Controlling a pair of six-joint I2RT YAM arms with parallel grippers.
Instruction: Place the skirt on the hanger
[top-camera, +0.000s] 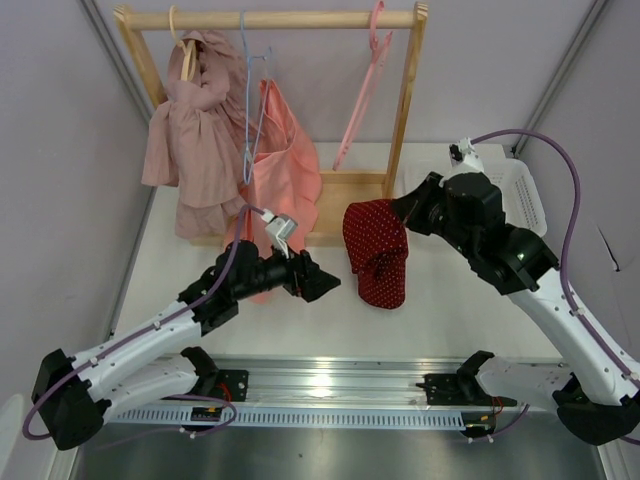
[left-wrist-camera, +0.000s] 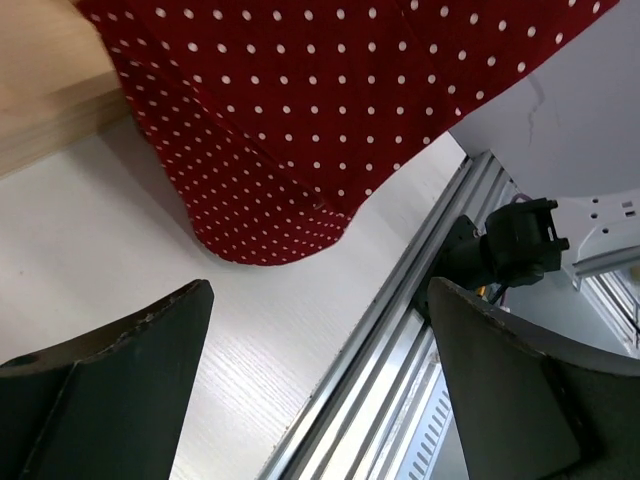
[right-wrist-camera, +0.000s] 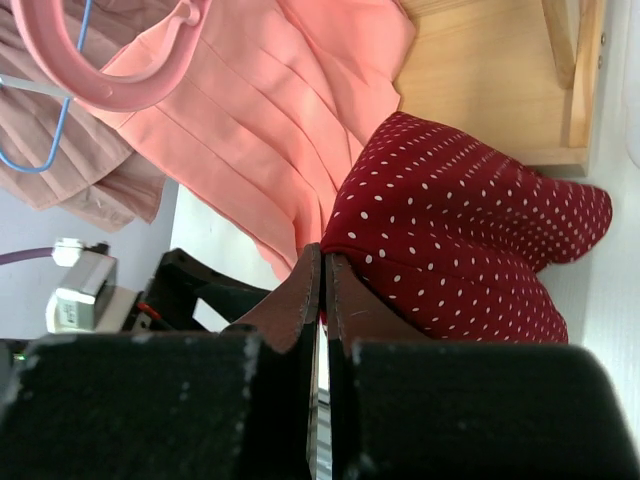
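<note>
The dark red polka-dot skirt (top-camera: 378, 252) hangs bunched just above the white table, right of centre. My right gripper (top-camera: 400, 213) is shut on its upper right edge; the right wrist view shows the jaws (right-wrist-camera: 322, 262) pressed together at the skirt's hem (right-wrist-camera: 470, 240). My left gripper (top-camera: 325, 285) is open and empty, well above the table just left of the skirt. In the left wrist view the skirt (left-wrist-camera: 300, 120) fills the top, beyond the open gripper (left-wrist-camera: 320, 330). The pink hanger (top-camera: 365, 90) hangs on the rack's rail at the right and shows in the right wrist view (right-wrist-camera: 100, 85).
A wooden rack (top-camera: 405, 100) stands at the back. On it hang a salmon-pink garment (top-camera: 285, 165) on a blue wire hanger and a dusty-pink ruffled garment (top-camera: 195, 140). A white basket (top-camera: 525, 195) sits at the right. An aluminium rail (top-camera: 330, 385) runs along the near edge.
</note>
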